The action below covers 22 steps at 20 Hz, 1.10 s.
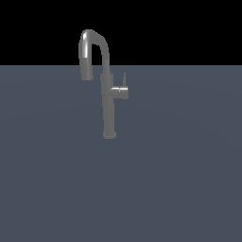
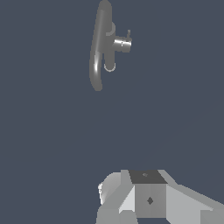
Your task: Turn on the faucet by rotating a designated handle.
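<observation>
Bare slate-blue counter under a black backdrop, with the faucet standing upright on it.

The handle juts toward 3 o'clock from the post, its pin upright. From the wrist camera it lies around 12 o'clock, well away from the pincer (fingertips out of frame, so I cannot tell its state).

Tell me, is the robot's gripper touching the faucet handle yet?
Apart. In the wrist view the gripper sits well short of the handle, with bare floor between them. The exterior view shows the faucet standing alone.
</observation>
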Each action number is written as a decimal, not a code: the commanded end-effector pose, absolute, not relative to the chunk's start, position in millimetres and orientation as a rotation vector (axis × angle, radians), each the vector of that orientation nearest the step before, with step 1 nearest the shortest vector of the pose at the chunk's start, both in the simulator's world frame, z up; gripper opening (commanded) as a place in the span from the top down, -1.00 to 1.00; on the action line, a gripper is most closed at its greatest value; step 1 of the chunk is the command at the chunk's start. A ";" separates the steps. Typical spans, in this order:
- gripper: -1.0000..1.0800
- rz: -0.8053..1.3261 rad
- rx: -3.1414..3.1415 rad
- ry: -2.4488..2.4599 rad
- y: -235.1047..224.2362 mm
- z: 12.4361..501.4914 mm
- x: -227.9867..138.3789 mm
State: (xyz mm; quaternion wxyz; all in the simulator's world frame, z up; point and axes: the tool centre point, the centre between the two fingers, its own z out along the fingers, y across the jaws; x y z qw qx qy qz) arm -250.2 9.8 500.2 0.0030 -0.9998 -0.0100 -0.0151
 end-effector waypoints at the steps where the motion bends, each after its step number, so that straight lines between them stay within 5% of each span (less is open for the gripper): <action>1: 1.00 -0.047 -3.135 -0.031 9.8 500.2 -250.2; 22: 1.00 0.192 -2.945 0.240 19.6 493.0 -189.7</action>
